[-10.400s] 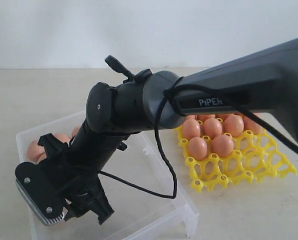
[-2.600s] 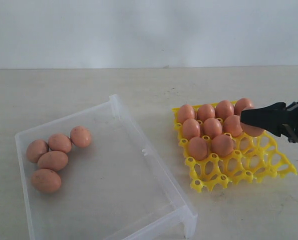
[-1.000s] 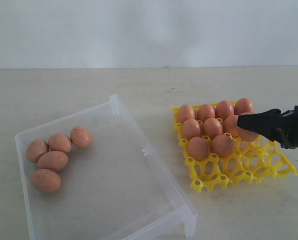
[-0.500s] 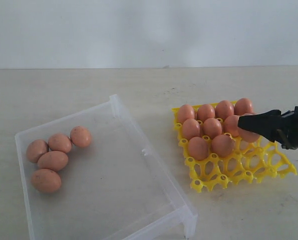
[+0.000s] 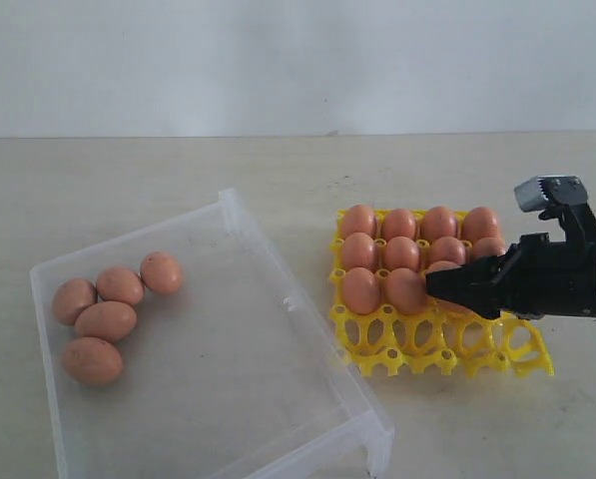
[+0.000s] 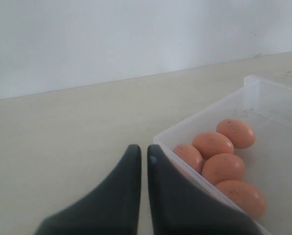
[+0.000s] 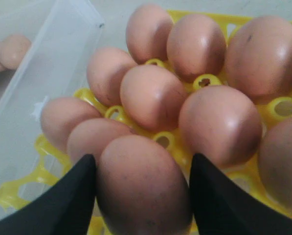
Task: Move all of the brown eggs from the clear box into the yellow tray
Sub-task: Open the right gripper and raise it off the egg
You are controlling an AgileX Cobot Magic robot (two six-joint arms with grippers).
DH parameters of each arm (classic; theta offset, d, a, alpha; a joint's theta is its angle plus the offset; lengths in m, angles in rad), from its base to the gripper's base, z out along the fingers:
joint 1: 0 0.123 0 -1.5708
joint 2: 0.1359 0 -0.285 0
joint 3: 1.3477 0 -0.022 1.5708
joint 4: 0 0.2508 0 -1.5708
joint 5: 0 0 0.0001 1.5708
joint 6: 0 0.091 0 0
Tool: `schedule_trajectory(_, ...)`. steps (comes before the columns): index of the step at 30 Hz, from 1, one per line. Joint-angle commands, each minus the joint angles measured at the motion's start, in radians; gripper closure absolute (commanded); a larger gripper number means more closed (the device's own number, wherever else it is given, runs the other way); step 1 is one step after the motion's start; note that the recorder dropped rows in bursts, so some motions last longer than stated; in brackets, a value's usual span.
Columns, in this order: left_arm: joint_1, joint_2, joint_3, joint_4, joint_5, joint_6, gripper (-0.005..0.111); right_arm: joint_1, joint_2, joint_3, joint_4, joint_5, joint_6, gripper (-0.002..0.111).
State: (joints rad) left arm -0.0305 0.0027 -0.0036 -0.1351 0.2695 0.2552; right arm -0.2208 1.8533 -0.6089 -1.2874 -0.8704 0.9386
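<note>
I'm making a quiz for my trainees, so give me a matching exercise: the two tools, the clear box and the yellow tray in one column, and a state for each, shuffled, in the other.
Column one:
1. left tool
2. right tool
3. clear box
4. yellow tray

Column two:
A. nearest row of cups empty
B. shut, holding nothing
C. closed around a brown egg
D. five loose eggs inside

Pairs: 1-B, 2-C, 3-D, 4-A

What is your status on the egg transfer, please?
Left gripper shut, empty. Right gripper shut on brown egg over yellow tray. Five brown eggs in clear box. Nothing in the way.
</note>
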Motion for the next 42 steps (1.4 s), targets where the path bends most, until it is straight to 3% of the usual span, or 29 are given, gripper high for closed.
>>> schedule_trajectory(1,-0.003,-0.003,0.004,-0.007,-0.008,-0.001,0.103,0.008,-0.006,0.001,0.030,0.024,-0.029,0.062)
schedule_trajectory(10,-0.003,-0.003,0.004,-0.007,-0.008,-0.001,0.103,0.008,-0.006,0.001,0.030,-0.016,-0.027,0.061)
schedule_trajectory(15,-0.003,-0.003,0.004,-0.007,-0.008,-0.001,0.103,0.009,-0.006,0.001,0.026,-0.036,-0.017,0.040)
schedule_trajectory(22,-0.003,-0.003,0.004,-0.007,-0.008,-0.001,0.103,0.009,-0.006,0.001,0.030,-0.076,-0.010,0.041)
schedule_trajectory(38,-0.003,-0.003,0.004,-0.007,-0.008,-0.001,0.103,0.009,-0.006,0.001,0.097,-0.351,0.020,0.041)
schedule_trajectory(40,-0.003,-0.003,0.004,-0.007,-0.008,-0.001,0.103,0.012,-0.020,-0.004,0.111,-0.351,0.051,0.046)
schedule_trajectory(42,-0.003,-0.003,0.004,-0.007,-0.008,-0.001,0.103,0.012,-0.050,-0.021,0.069,-0.351,0.105,0.059)
